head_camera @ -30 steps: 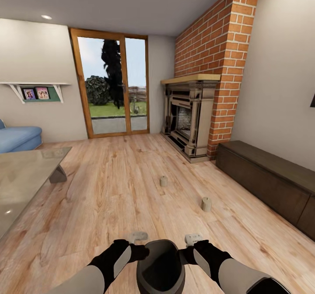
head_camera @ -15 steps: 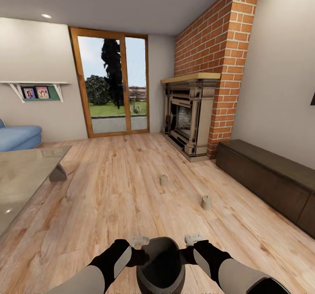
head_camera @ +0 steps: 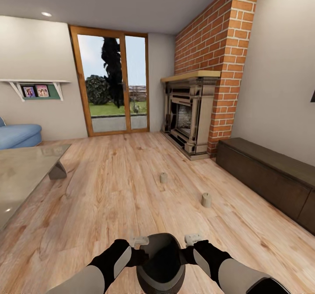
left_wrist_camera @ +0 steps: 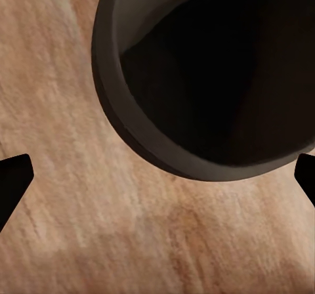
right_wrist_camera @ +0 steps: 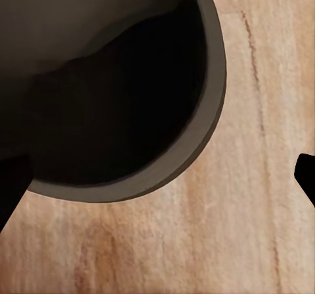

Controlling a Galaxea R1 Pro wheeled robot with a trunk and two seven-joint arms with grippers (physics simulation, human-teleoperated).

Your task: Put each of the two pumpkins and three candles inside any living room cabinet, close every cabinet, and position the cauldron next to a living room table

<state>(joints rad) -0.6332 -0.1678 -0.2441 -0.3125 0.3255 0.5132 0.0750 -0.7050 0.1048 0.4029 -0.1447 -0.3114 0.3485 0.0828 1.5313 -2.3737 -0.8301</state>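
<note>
Black fingertips [left_wrist_camera: 13, 176] of the left gripper [head_camera: 139, 241] sit far apart at the two edges of the left wrist view, so its jaws are spread wide. The right gripper [head_camera: 193, 239] is splayed the same way, one dark tip [right_wrist_camera: 306, 172] at the edge of its own wrist view.

Between the two grippers, low and centred in the head view, is the cauldron [head_camera: 161, 259]. The left gripper is at its left rim and the right gripper at its right rim, each just beside the thick dark lip. Whether either finger touches the rim I cannot tell. Both wrist cameras look down into its dark hollow, with the wooden floor [head_camera: 109, 189] beneath it.

Further out on the boards stand two candles. The nearer candle [head_camera: 206, 200] is ahead and to the right, upright. The farther candle [head_camera: 163, 177] is ahead near the centre, well apart from the first.

Along the right wall runs the cabinet [head_camera: 267, 176], its dark fronts all flush and shut. On the left is the table [head_camera: 22, 171], its glass top on a grey leg, well apart from the cauldron.

Beyond the cabinet is a fireplace [head_camera: 190, 119] under a brick chimney [head_camera: 218, 44]. A glazed wooden door [head_camera: 111, 84] fills the far wall, with a blue sofa [head_camera: 17, 135] and a wall shelf [head_camera: 35, 88] to the left.
</note>
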